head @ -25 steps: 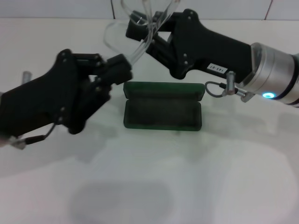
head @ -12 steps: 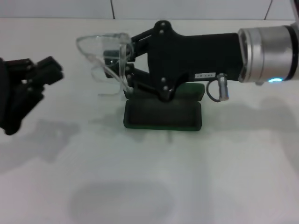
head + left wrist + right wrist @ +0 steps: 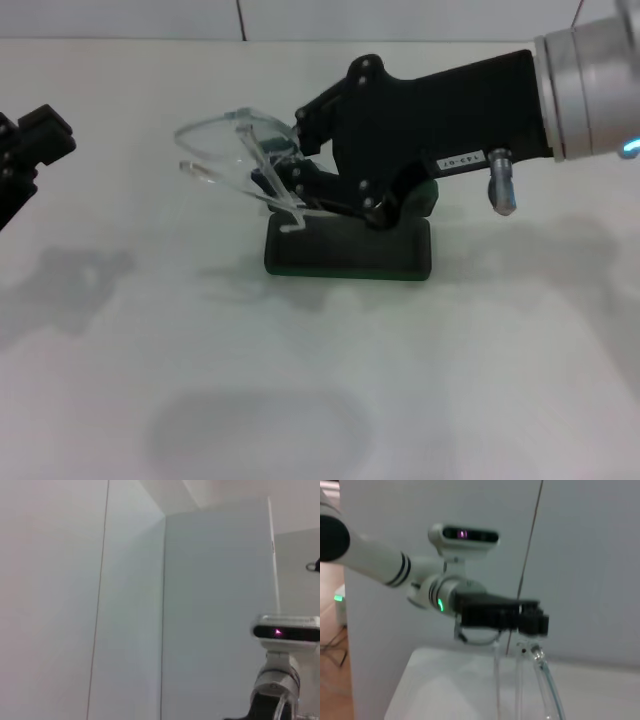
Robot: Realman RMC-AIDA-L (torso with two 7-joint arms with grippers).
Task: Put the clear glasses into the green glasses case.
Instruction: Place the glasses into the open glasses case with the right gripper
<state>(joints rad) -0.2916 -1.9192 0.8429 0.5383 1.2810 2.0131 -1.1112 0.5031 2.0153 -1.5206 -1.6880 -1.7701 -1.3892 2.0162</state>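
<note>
My right gripper (image 3: 300,172) is shut on the clear glasses (image 3: 225,135) and holds them high above the left end of the green glasses case (image 3: 350,250). The curved front juts out to the left past the case, and one thin arm slants down toward the case's left rim. The case lies open on the table, its lid mostly hidden behind the right gripper. In the right wrist view the glasses' arms (image 3: 540,680) run down in front of the camera. My left gripper (image 3: 35,140) is nearly shut at the far left, well apart from the glasses, and also shows across the table (image 3: 530,620).
The white table (image 3: 320,380) carries only the case. A white wall with dark seams (image 3: 240,20) rises behind it. The left wrist view shows only wall panels and the right arm's wrist camera (image 3: 285,632).
The left gripper drew back to the left edge. The right gripper turned and lowered the glasses a little, still high above the case.
</note>
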